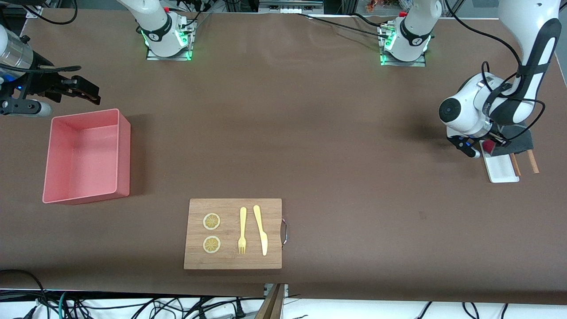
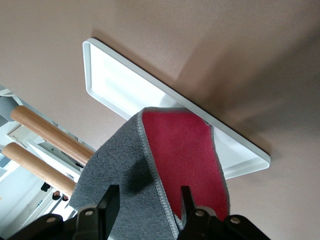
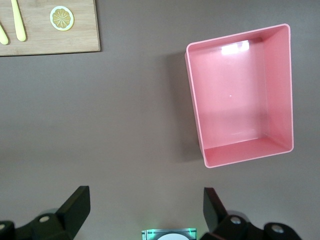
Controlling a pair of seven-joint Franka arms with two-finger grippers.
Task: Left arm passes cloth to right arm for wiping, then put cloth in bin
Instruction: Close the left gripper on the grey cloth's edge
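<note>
Over tray [image 1: 502,170]: left end effector [image 2: 146,206] straddling the cloth [image 2: 182,150], clamped or not — can't tell; pickup for handover.
Near bin [image 1: 86,155]: right end effector [image 3: 145,210] spread apart, waiting.

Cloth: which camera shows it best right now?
The left wrist view: the cloth fills it, grey face and red face folded over the white tray, between the left tool's fingers. The front view shows only a dark grey part and a patch of red under the left arm. The right wrist view shows none.

The left arm bends down low, its pincer [image 2: 145,212] with fingers spread apart. The right arm waits raised, its pincer [image 3: 145,212] wide open.
</note>
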